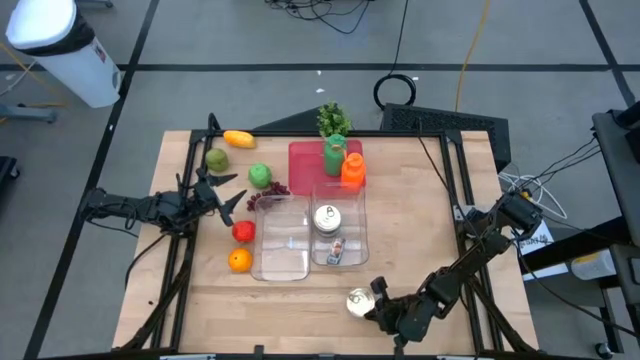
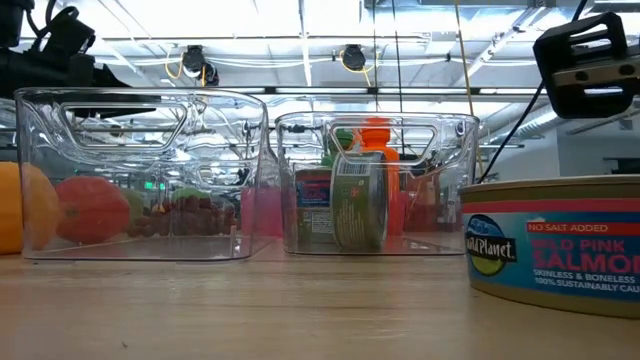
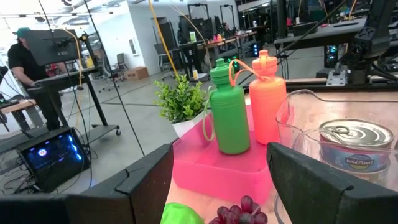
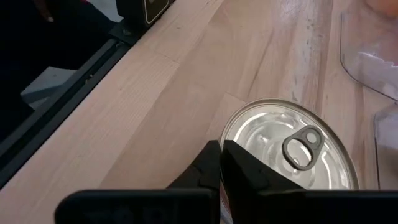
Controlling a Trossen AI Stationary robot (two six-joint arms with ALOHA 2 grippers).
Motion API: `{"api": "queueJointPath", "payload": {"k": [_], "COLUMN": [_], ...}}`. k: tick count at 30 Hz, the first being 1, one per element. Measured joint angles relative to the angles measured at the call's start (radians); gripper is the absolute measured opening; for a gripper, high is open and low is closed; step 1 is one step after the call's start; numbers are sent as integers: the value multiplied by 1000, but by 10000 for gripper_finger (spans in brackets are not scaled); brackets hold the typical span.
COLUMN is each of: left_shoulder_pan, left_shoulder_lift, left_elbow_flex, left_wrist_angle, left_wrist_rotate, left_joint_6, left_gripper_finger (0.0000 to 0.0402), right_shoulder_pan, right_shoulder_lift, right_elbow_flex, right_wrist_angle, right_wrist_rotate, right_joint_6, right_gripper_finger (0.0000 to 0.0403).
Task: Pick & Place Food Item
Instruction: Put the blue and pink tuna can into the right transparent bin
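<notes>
- The left end effector point(image 1: 228, 197) sits at the bench's left side, just left of the fruit; its fingers point(image 3: 134, 186) stand wide apart and hold nothing.
- Past those fingers the left wrist view shows only the tops of a green fruit point(image 3: 181, 214) and the grapes point(image 3: 239, 211); the rest is cut off.
- An orange point(image 1: 239, 261) and a tomato point(image 1: 243, 232) lie on the bench point(image 1: 420, 200) just left of the large clear bin point(image 1: 280, 235). In the low view they appear only as blurs through its wall.
- The large clear bin looks empty from above.
- The narrow clear bin point(image 1: 338, 225) to its right holds a can point(image 1: 327, 218) at its far end and a small item point(image 1: 335, 252) at its near end, too small to identify.
- The pink tray point(image 1: 305, 160) behind the bins carries a green bottle point(image 1: 334, 155) and an orange bottle point(image 1: 352, 168). A small plant point(image 1: 332, 118) stands just beyond.
- The salmon can point(image 1: 359, 302) rests upright on the bench near the front edge, in front of the bins and outside both. Only the low view shows its label; its right part is cut off there.
- The right end effector point(image 1: 385, 305) is just beside this can, its fingers point(image 4: 214, 171) pressed together, tips over the can's rim in the right wrist view. Whether they touch or grip it is unclear.
- A person point(image 3: 25, 62) stands in the room's far left, seen only from the left wrist.
</notes>
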Motion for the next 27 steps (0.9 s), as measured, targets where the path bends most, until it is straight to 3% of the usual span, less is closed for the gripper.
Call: {"api": "queueJointPath", "payload": {"k": [15, 27], "left_shoulder_pan": [0, 0], "left_shoulder_lift": [0, 0], "left_elbow_flex": [0, 0], "left_wrist_angle": [0, 0], "left_wrist_rotate": [0, 0], "left_joint_6": [0, 0], "left_gripper_finger": [273, 273], "right_shoulder_pan": [12, 16], "right_shoulder_lift": [-185, -196], "right_elbow_flex": [-5, -4], "right_wrist_angle": [75, -27], "right_wrist_rotate": [98, 156], "right_joint_6": [-185, -101], "right_gripper_finger": [0, 1]}}
